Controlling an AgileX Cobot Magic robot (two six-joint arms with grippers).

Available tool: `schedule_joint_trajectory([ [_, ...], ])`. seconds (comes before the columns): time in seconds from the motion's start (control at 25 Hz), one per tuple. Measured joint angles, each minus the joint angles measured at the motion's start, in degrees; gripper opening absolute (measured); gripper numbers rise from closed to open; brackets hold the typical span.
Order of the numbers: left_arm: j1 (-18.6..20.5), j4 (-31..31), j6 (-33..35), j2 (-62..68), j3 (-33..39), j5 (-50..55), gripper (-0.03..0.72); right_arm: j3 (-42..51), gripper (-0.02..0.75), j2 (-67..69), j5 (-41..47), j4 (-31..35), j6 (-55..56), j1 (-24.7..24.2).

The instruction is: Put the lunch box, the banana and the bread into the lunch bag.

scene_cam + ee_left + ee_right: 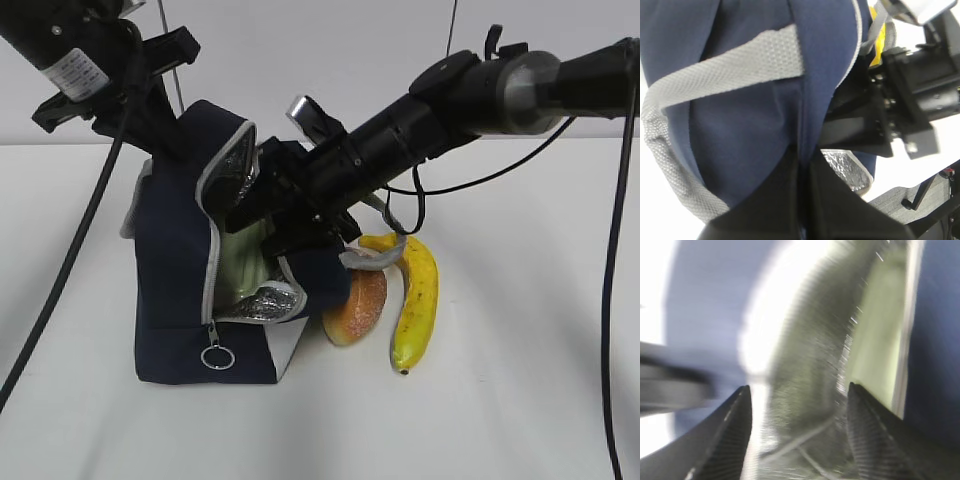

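The right gripper [797, 435] is reaching into the lunch bag [180, 270], jaws spread wide, the green lunch box [240, 265] just ahead (blurred). The left gripper [802, 200] is pinching the bag's top fabric. The bread [357, 305] and banana [418, 300] are lying just outside, below the right arm.

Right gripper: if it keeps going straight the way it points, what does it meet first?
Probably the silver foil lining inside the lunch bag, with the green lunch box just beside that line. The right gripper is open, nothing between its fingers. The view is blurred, so depth is uncertain.
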Motion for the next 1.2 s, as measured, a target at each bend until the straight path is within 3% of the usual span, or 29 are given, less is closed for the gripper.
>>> schedule_joint_trajectory([
  [0.44,0.0,0.6,0.5,0.0,0.0,0.0,-0.001,-12.7,0.463,-3.1,2.7,-3.2,6.3,-0.5],
  [0.96,0.0,1.1,0.6,0.0,0.0,0.0,-0.001,-12.7,0.463,-19.8,4.7,-35.1,20.4,-0.5],
  [1.2,0.0,1.2,0.6,0.0,0.0,0.0,-0.001,-5.7,0.462,-25.3,2.8,-40.2,22.5,-0.5],
])
